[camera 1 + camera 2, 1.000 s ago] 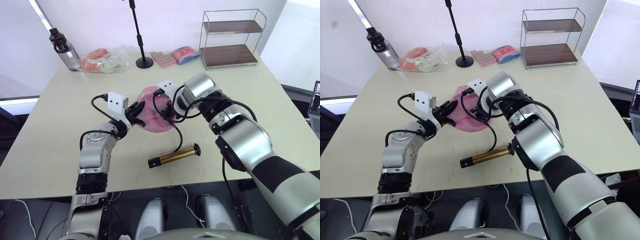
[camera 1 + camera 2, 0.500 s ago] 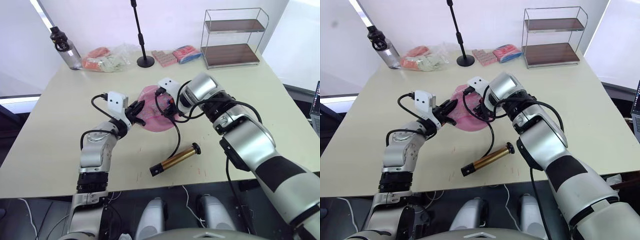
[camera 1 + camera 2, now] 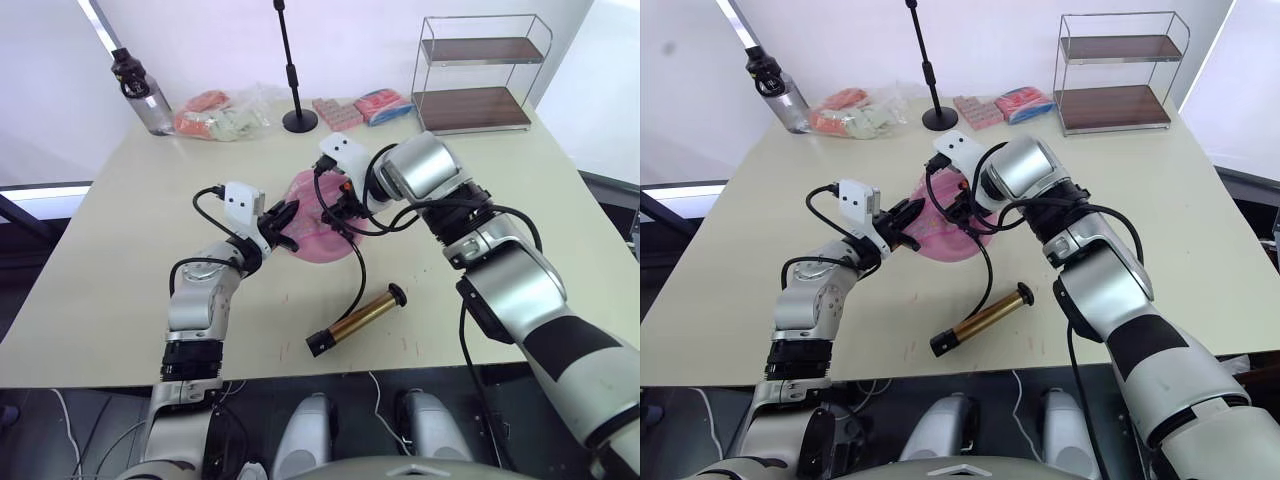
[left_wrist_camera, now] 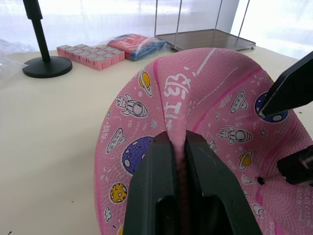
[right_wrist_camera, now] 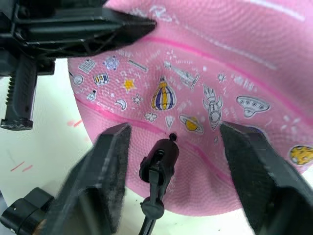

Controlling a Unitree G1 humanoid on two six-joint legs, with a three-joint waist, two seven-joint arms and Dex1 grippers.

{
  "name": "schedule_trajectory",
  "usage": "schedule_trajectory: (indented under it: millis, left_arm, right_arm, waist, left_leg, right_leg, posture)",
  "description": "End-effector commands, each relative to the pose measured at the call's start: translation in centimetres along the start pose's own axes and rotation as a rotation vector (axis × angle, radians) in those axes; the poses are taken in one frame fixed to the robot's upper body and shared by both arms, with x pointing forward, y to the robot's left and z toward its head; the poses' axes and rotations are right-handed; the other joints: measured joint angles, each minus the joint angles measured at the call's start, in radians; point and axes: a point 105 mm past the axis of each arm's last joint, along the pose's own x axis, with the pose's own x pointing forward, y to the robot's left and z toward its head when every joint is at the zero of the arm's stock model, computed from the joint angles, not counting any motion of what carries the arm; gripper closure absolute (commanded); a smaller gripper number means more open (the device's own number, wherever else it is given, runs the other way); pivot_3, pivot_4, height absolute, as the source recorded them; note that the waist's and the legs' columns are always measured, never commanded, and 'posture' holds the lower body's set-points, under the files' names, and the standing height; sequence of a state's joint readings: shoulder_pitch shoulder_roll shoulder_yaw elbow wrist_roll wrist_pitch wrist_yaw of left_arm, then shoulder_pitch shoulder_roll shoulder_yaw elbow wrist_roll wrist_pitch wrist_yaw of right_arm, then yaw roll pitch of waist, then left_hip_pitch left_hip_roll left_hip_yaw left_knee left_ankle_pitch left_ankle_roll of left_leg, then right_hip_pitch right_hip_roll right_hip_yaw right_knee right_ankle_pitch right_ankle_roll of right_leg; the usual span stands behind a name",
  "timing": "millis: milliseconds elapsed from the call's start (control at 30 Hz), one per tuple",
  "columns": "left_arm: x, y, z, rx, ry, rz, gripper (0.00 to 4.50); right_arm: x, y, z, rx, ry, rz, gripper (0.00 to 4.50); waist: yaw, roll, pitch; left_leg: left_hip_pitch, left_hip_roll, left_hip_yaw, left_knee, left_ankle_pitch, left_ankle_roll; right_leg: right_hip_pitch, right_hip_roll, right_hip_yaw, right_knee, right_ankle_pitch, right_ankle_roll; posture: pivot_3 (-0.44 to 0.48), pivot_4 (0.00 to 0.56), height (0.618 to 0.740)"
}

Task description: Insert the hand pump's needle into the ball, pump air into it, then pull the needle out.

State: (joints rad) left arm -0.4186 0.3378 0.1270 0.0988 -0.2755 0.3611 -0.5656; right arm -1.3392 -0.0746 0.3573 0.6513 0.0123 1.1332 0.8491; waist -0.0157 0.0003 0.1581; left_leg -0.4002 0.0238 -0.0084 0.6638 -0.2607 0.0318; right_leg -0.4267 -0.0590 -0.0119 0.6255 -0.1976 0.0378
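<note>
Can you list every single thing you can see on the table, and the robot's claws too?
ball: one, pink with cartoon stickers, flattened, middle of the table.
hand pump: one, gold-bronze with black ends, lying nearer the table's front edge; its thin black hose runs up to the ball.
needle: one, on a small black fitting, its tip at the ball's surface.
water bottle: one, grey with black cap, far left corner.
plastic bag of packets: one, clear, beside the bottle.
black stand: one, far middle.
pink packets: a few, next to the stand.
wire shelf: one, two brown boards, far right.
left claw: black, pinching the ball's folded edge.
right claw: black, open around the needle fitting.
</note>
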Motion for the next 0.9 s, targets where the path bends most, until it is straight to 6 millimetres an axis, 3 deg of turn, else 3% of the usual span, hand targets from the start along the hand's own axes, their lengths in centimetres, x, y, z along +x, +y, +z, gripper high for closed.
schedule_trajectory:
  millis: [33, 200, 500, 900]
  left_arm:
    - [0.0, -1.3, -4.8, -0.060, 0.164, -0.033, 4.50]
    - [0.0, -1.2, -4.7, -0.058, 0.162, -0.030, 4.50]
    - [0.0, -1.1, -4.6, -0.057, 0.160, -0.027, 4.50]
    - [0.2, -1.2, -4.6, -0.052, 0.162, -0.035, 4.50]
  right_arm:
    - [-1.0, 0.3, 0.9, -0.035, -0.049, 0.006, 1.68]
    - [-2.2, 0.3, 1.2, -0.062, -0.096, 0.009, 1.68]
    - [-3.3, 0.5, -0.4, -0.081, -0.151, -0.036, 1.68]
    - [-1.5, 0.5, -2.8, 0.001, -0.109, -0.100, 1.68]
  waist:
    - [0.001, 0.000, 0.000]
    - [0.003, 0.000, 0.000]
    - [0.003, 0.000, 0.000]
    - [0.003, 0.000, 0.000]
  left_leg:
    - [0.000, -0.001, 0.000, 0.000, 0.000, 0.000]
    - [-0.001, -0.004, 0.000, 0.000, 0.000, 0.000]
    - [0.000, -0.005, 0.001, 0.000, 0.000, 0.000]
    - [0.000, -0.005, 0.001, 0.000, 0.000, 0.000]
  right_leg:
    - [0.000, -0.001, 0.000, 0.000, 0.000, 0.001]
    - [0.000, -0.005, 0.001, 0.000, -0.001, 0.003]
    - [0.001, -0.005, -0.001, 0.000, -0.001, 0.005]
    - [0.002, -0.005, -0.001, 0.000, -0.001, 0.005]
  posture:
    - [0.000, 0.150, 0.740]
    - [0.000, 0.150, 0.740]
    - [0.000, 0.150, 0.740]
    - [0.000, 0.150, 0.740]
